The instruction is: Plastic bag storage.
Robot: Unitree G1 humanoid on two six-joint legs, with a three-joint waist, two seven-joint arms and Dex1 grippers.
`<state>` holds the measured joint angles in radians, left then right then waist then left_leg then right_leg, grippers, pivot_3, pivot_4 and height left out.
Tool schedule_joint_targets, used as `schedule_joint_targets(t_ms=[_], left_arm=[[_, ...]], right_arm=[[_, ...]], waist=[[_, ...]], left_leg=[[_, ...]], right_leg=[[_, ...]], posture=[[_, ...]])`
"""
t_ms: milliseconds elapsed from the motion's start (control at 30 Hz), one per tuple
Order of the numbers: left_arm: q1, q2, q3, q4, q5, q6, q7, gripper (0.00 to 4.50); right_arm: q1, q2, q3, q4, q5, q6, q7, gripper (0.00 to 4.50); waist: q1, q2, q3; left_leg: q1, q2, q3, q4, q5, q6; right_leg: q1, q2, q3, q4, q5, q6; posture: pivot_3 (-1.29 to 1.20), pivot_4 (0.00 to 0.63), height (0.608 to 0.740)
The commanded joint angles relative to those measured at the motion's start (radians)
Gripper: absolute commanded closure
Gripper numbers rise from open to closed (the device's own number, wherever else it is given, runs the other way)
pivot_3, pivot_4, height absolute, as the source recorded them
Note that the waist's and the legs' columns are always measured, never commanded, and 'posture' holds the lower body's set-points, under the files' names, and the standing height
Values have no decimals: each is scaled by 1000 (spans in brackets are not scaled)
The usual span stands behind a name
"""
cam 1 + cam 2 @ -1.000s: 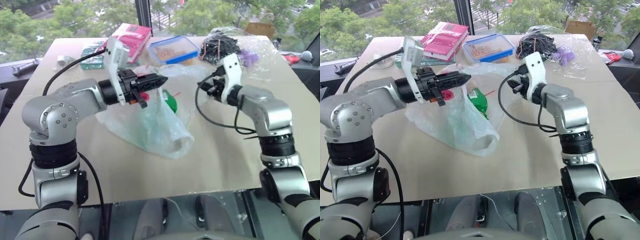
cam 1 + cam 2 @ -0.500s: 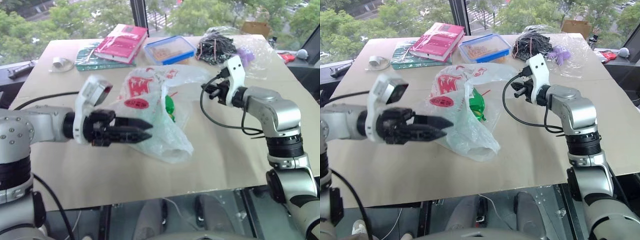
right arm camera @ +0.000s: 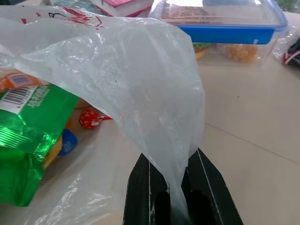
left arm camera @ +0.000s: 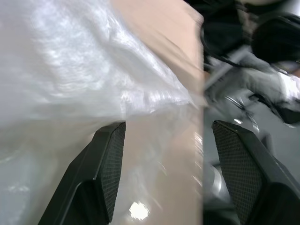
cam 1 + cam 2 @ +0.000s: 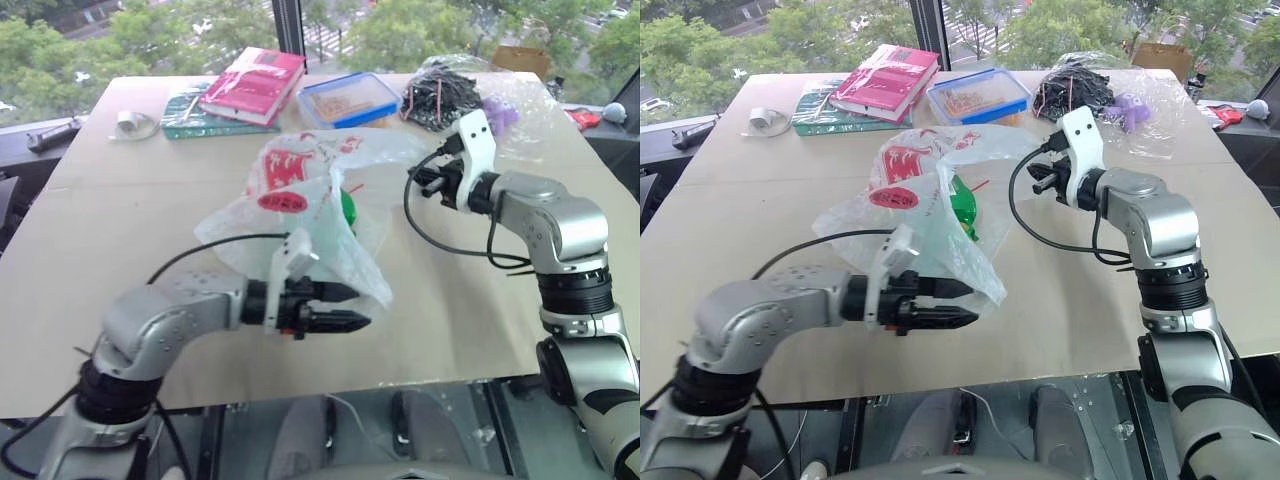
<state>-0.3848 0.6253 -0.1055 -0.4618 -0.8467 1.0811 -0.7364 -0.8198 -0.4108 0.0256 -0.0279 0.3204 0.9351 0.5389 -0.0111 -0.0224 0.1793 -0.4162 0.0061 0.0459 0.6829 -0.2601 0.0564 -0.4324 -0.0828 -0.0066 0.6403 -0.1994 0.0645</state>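
arms: rounded silver metal shells (image 5: 160,320), black ribbed joint rings, showing small screws
wrists: white camera brackets, trailing black cables behind the pincers
fingers (image 4: 110,159): black, wearing textured pads

No wording legible — only a barcode on the green packet (image 3: 23,140).

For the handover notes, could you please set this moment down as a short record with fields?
bag: plastic bag crumpled mid-table, green packet inside
right gripper: shut on a fold of the bag
left gripper: open, at the bag's near edge, gripping nothing
far edge: pink book, blue-lidded box, cable bundle
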Motion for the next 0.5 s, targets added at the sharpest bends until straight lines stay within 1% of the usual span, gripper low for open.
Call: schedule_joint_targets(t_ms=[33,133,267,333,400,433,500], left_arm=[[-32,-51,-41,28,43,-30,33,1462],[-56,-129,-77,76,66,-60,38,1462],[-98,-263,-72,162,28,-43,44,1462],[-120,-307,-30,179,-47,4,30,1462],[-145,-330,37,184,-158,65,20,1462],[-162,-335,77,192,-216,93,28,1462],[-216,-314,177,220,-367,156,59,1462]], right_arm=[[-16,-17,-29,-57,10,18,-15,4500],[-22,-20,-32,-56,11,30,-24,4500],[-29,-18,-47,-39,16,39,-38,4500],[-32,-19,-57,-31,21,42,-41,4500],[-35,-23,-66,-18,25,42,-41,4500],[-38,-26,-71,-10,27,41,-40,4500],[-53,-30,-94,18,37,39,-36,4500]], waist=[[-1,0,0],[-1,0,0],[1,0,0],[0,0,0],[-1,0,0],[-2,0,0],[-4,0,0]], left_leg=[[0,0,0,0,0,0],[0,0,0,0,0,0],[0,0,0,0,0,1],[0,0,0,1,0,1],[0,0,0,1,0,1],[0,0,0,1,0,1],[0,1,0,1,0,1]], right_leg=[[0,0,0,0,0,0],[0,1,0,0,0,0],[0,0,0,0,0,0],[0,0,0,0,0,0],[0,0,0,0,0,0],[0,1,0,0,0,0],[0,1,0,0,0,0]], posture=[[0,150,740],[0,150,740],[0,150,740],[0,150,740],[0,150,740],[0,150,740],[0,150,740]])
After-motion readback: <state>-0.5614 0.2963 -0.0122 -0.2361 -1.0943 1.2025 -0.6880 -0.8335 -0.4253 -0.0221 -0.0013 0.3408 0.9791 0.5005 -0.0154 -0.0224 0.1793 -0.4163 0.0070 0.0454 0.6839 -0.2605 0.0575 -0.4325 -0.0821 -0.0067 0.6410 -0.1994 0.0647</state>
